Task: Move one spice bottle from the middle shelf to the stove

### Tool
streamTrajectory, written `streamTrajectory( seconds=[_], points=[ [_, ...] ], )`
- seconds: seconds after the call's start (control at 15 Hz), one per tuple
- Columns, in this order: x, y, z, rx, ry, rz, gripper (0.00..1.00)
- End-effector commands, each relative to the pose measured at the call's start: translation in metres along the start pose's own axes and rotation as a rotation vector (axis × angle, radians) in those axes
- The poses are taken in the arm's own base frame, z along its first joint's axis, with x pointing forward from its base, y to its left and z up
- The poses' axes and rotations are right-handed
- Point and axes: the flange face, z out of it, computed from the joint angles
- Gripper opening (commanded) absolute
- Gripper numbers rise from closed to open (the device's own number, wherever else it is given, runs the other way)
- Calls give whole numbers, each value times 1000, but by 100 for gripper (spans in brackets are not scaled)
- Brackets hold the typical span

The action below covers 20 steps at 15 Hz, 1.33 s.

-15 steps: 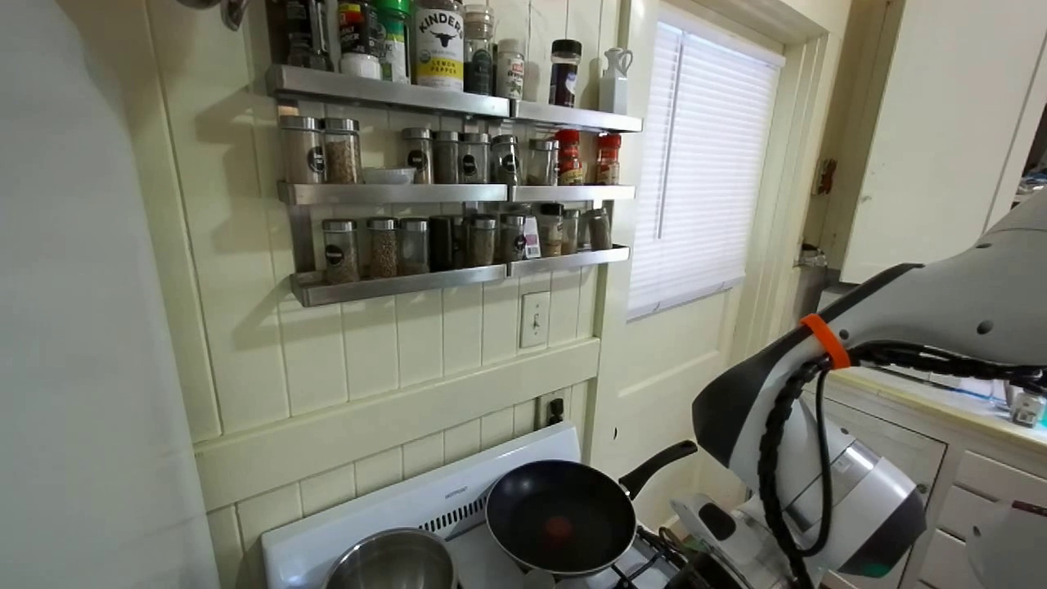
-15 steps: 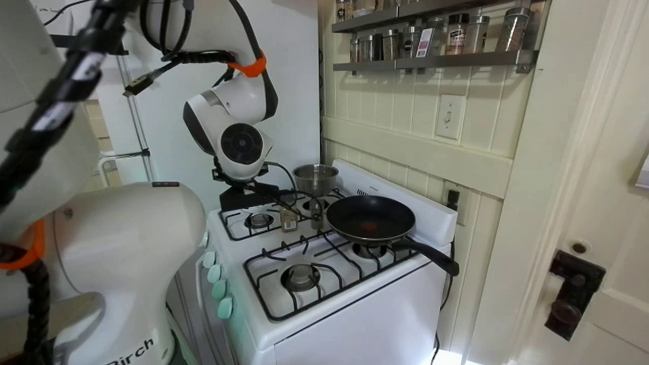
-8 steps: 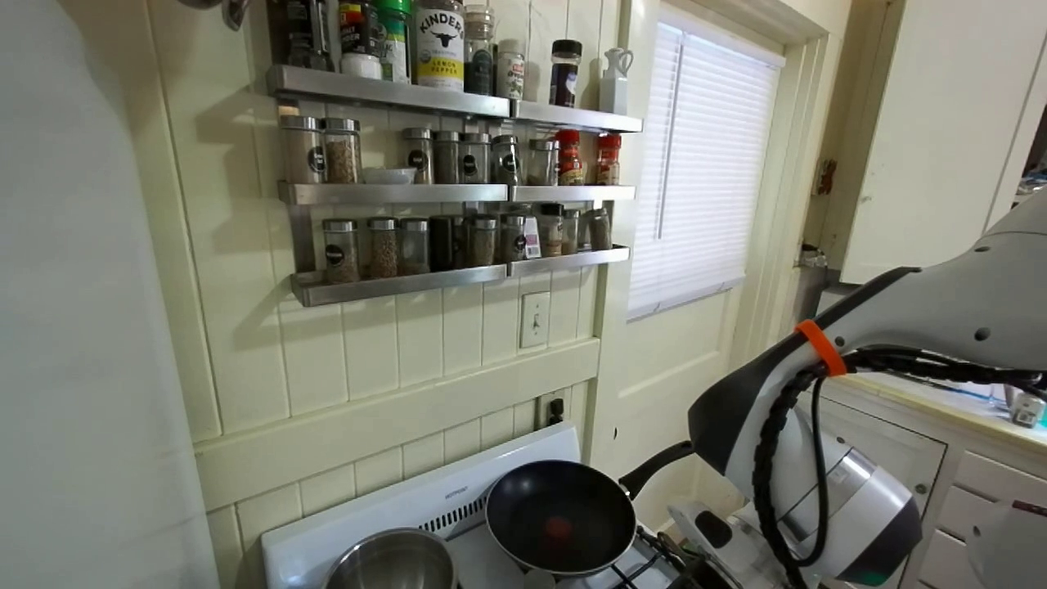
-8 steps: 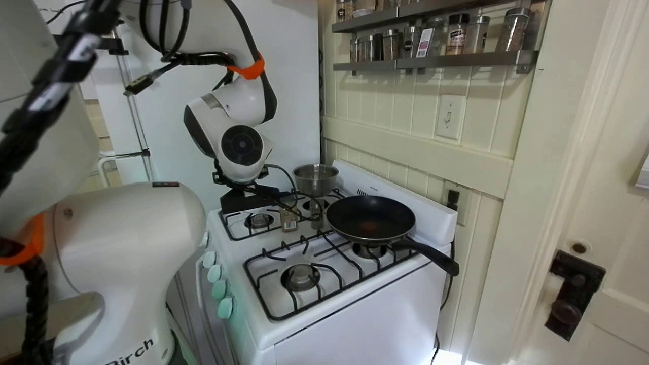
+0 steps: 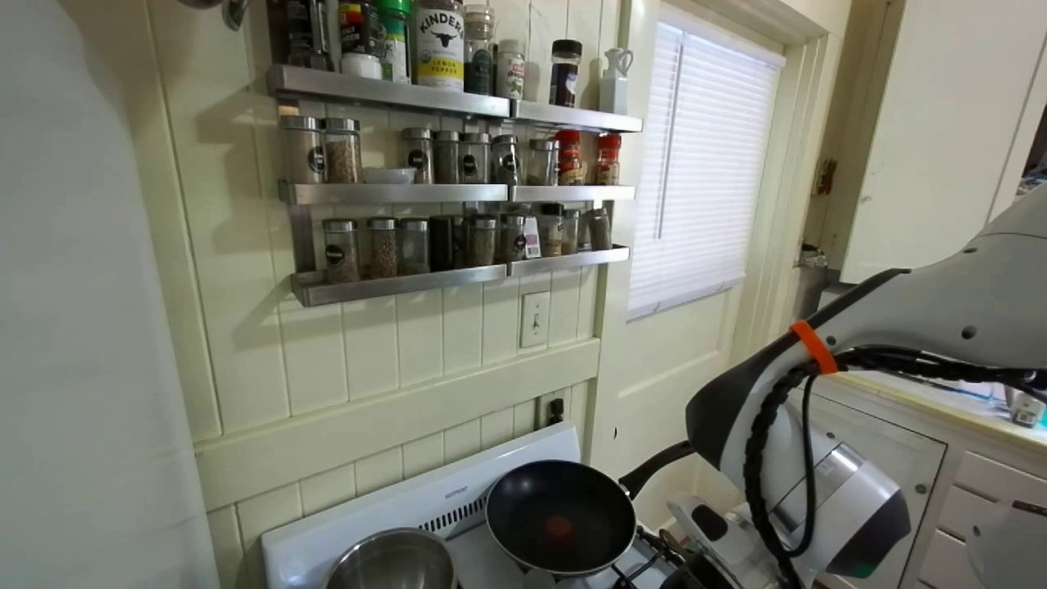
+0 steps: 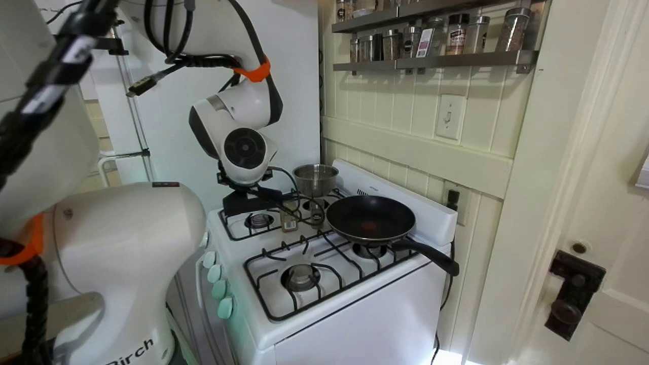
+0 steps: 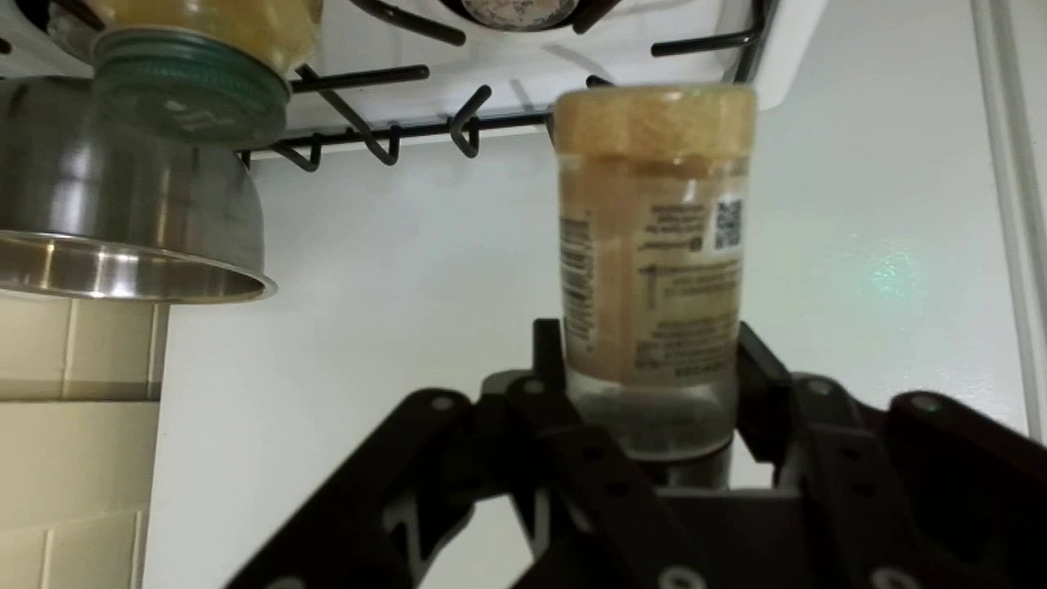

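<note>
My gripper [image 7: 653, 360] is shut on a clear spice bottle [image 7: 654, 270] with a printed label and tan contents. In the wrist view, which stands upside down, the bottle's base points up toward the stove [image 7: 360, 53]. The gripper [image 6: 253, 200] is low over the stove [image 6: 365, 309] at the fridge side in an exterior view, where the held bottle is hidden. Whether its base touches the stove cannot be told. The middle shelf [image 5: 393, 194], a grey metal ledge, holds several jars and a small white bowl, with a gap between jars at its left part.
A yellow-filled jar [image 6: 289, 223] and a smaller jar [image 6: 317, 218] stand on the stove near the gripper; a green lid [image 7: 192, 90] shows close in the wrist view. A steel pot [image 6: 315, 182] and black pan [image 6: 370, 218] stand behind. The white fridge [image 6: 167, 116] flanks the stove.
The arm and gripper have shifted slightly toward the pot and pan and a little lower. The jars, pot and pan on the stove have not moved.
</note>
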Motion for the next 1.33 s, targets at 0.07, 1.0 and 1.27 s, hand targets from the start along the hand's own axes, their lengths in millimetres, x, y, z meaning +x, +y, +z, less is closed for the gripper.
streamTrajectory(
  seconds=[0.07, 1.0, 1.27],
  points=[
    [-12, 4, 10, -5, 24, -19, 25],
    [-68, -6, 37, 12, -101, 27, 25],
    [-81, -3, 43, 4, -99, 34, 25]
  ],
)
